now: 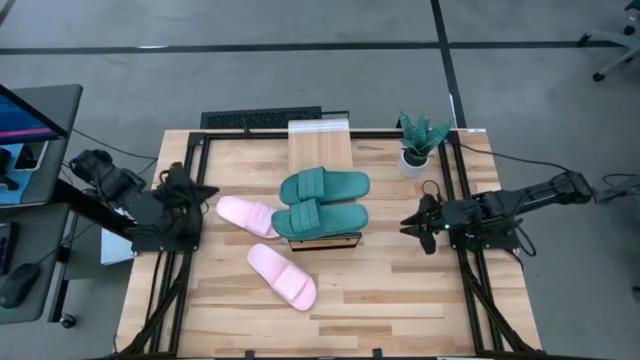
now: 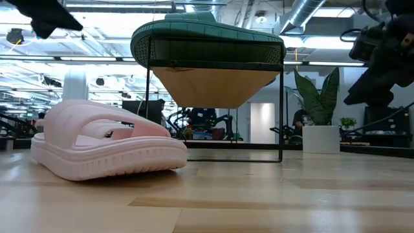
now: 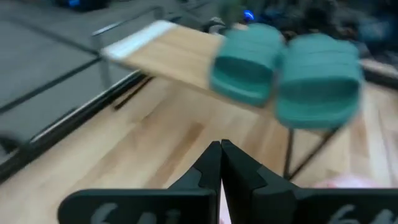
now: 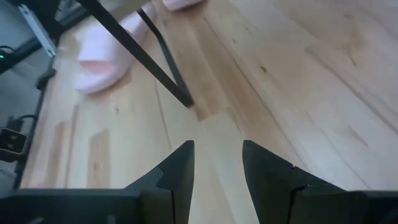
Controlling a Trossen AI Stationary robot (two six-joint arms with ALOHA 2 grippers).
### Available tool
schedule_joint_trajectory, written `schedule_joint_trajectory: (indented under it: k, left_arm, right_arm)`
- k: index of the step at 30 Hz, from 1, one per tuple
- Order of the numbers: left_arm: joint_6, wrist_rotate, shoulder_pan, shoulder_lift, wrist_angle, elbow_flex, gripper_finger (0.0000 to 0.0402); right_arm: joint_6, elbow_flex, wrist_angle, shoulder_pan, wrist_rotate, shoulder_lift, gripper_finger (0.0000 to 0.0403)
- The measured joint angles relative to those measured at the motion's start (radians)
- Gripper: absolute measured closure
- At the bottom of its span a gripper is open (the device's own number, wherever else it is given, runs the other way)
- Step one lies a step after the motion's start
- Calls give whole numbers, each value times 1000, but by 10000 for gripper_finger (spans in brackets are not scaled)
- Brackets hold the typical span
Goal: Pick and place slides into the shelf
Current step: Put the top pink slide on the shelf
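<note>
Nearest the table's front edge, a pink slide (image 1: 282, 275) flat on the wood, clear of everything else. Behind it, a second pink slide (image 1: 248, 216) just beside the shelf (image 1: 319, 140), at its left. On the shelf's front end, two green slides (image 1: 323, 185) side by side, strap ends toward the left arm. At the table's left rail, left gripper (image 3: 221, 163) pressed shut, empty, aimed at the shelf. Across the table, right gripper (image 4: 217, 163) slightly parted, holding nothing, low over bare boards near a shelf leg. At the far corner, a potted plant (image 1: 418, 143).
</note>
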Motion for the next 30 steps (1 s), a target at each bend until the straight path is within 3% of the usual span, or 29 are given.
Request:
schedule_joint_trajectory:
  k: [2,6,12,20,30]
  left_arm:
    - [-194,-44,1,-15,-34,-25,401]
    - [-552,-37,2,-53,-71,-112,402]
    - [-774,11,2,-126,-2,-268,402]
    - [-603,140,1,-257,267,-378,402]
    - [-423,273,2,-302,262,-384,361]
  right_arm:
    - [16,0,0,0,0,27,274]
    - [54,0,1,0,0,79,274]
    - [67,0,30,29,-3,160,274]
    - [88,0,62,113,-2,225,274]
    - [116,0,89,185,9,247,274]
